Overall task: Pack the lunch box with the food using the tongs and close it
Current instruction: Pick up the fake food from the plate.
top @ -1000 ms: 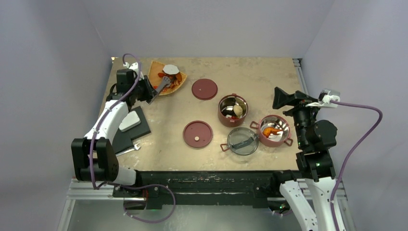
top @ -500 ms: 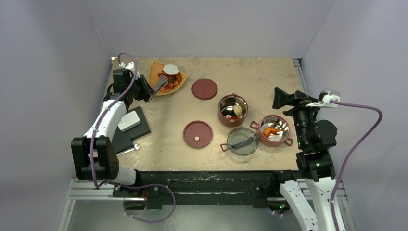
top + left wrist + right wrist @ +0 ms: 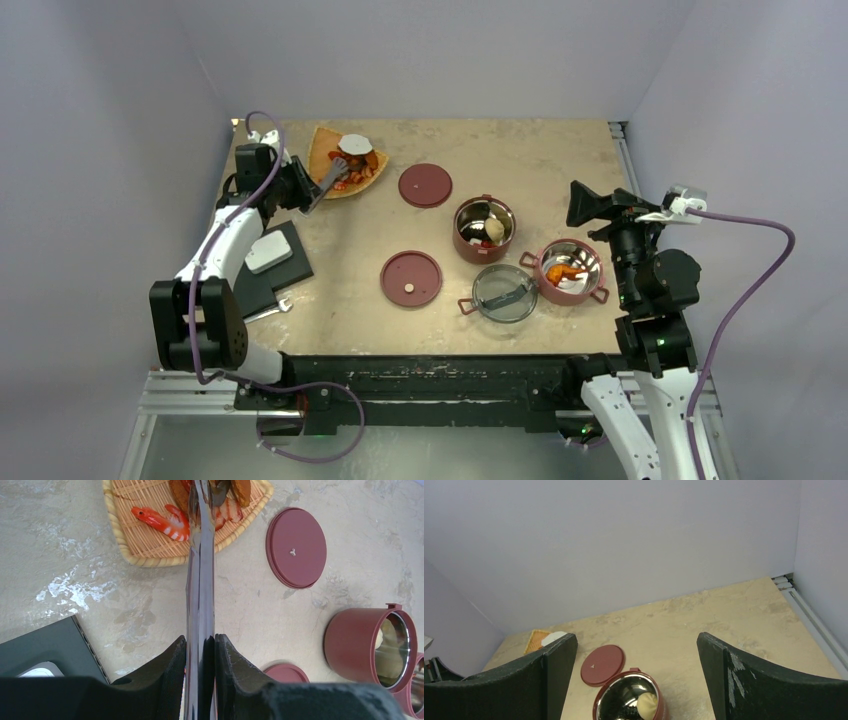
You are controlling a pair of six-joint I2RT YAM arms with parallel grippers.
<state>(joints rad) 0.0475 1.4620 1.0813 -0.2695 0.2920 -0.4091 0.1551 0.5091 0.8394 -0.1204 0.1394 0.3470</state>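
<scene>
Works the pick-up step at the orange tray (image 3: 120, 535), eleven o'clock on the table. Holds the tongs (image 3: 200, 580) in the left gripper (image 3: 200, 665), arms squeezed nearly together, tips down among the brown food (image 3: 240, 490) beside a shrimp (image 3: 160, 520); cannot tell whether anything is pinched. Shows the right gripper (image 3: 636, 655) spread wide, empty. Needs next a clean lift, then a carry to the lunch box (image 3: 484, 228), bowls uncovered toward four o'clock

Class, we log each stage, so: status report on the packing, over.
Left gripper shut on tongs, tips at food on tray. Right gripper open, holding nothing. Both bowls uncovered; nothing blocks them.
</scene>
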